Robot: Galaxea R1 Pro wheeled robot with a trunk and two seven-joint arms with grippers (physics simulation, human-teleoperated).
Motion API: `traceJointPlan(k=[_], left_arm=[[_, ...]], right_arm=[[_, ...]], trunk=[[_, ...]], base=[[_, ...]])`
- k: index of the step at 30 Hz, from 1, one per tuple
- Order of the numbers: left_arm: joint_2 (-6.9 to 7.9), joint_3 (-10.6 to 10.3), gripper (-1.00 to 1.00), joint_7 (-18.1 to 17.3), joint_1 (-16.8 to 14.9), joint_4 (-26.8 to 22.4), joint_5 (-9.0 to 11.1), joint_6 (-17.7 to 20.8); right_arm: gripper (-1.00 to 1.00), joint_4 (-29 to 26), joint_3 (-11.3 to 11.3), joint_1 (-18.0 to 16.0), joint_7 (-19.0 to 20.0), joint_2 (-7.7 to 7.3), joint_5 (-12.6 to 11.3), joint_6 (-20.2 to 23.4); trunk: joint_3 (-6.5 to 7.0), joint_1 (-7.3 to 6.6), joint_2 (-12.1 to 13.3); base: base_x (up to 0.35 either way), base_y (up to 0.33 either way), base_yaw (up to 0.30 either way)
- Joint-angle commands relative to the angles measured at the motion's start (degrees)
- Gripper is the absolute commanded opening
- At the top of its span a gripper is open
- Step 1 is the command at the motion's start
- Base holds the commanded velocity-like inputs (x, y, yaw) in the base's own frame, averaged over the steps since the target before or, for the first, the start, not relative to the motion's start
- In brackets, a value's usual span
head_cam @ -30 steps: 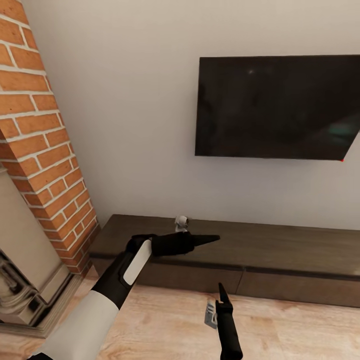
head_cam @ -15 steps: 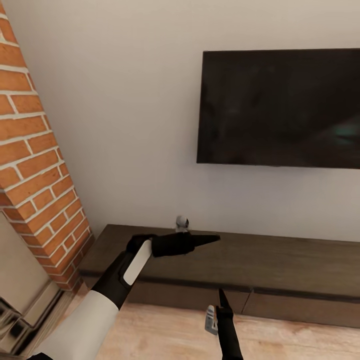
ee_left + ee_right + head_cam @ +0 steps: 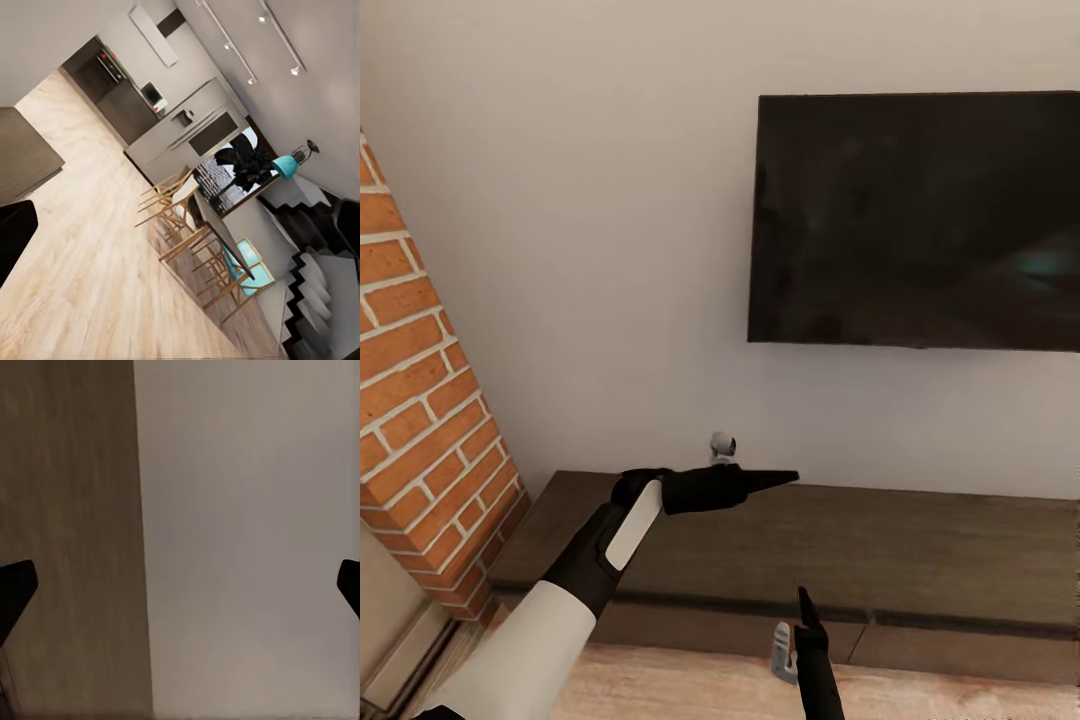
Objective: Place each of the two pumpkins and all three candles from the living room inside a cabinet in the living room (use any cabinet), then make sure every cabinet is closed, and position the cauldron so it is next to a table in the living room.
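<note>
- Pale plain wall (image 3: 590, 250) is seen across most of the head view, with a brick column (image 3: 410, 400) rising at 9 o'clock.
- Mounted on that wall at 2 o'clock is a large dark television (image 3: 915, 220), its screen blank.
- The cabinet (image 3: 860, 550), a long low dark brown unit, runs along the foot of the wall from 7 to 4 o'clock; its flat fronts are shown flush and closed, with a seam between two units near 5 o'clock.
- Light wood floor (image 3: 690, 690) is shown in a strip at 6 o'clock, in front of the cabinet.
- In the left wrist view, a distant kitchen desk (image 3: 180, 131) with wooden stools (image 3: 180, 217) beside it is seen across the floor, and dark stairs lie at the frame's edge.
- The left arm (image 3: 560, 610) reaches in from 7 o'clock, and the left hand (image 3: 760, 481) is held level over the cabinet top, pointing toward 3 o'clock; whether its fingers are spread cannot be told.
- The right hand (image 3: 803, 605) points upward at 6 o'clock, in front of the cabinet's front edge; in the right wrist view its dark fingertips (image 3: 16, 589) are shown spread wide apart, with nothing between them.
- The small white round object (image 3: 722, 446) seen against the wall, just behind the left hand's fingers, is part of that hand.
</note>
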Motion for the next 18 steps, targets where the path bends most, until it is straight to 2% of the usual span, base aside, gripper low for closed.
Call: traceJointPlan(k=[1,5,10,18], left_arm=[[0.03,0.0,1.00,0.0,0.0,0.0,0.0,0.0],[0.07,0.0,1.00,-0.1,0.0,0.0,0.0,0.0],[0.08,0.0,1.00,-0.1,0.0,0.0,0.0,-0.1],[0.02,0.0,1.00,0.0,0.0,0.2,0.0,-0.1]], right_arm=[[1.00,0.0,0.0,0.0,0.0,0.00,0.0,0.0],[1.00,0.1,0.0,0.0,0.1,-0.01,0.0,0.0],[1.00,0.1,0.0,0.0,0.2,-0.09,0.1,0.0],[1.00,-0.3,0.1,0.0,0.1,-0.70,0.2,-0.2]], trunk=[[0.07,0.00,0.0],[0.32,0.00,0.0],[0.39,0.00,0.0],[-1.04,1.76,-3.2]], base=[[0.028,0.000,-0.189],[0.012,0.000,-0.166],[0.002,0.000,-0.036],[0.000,0.000,-0.003]])
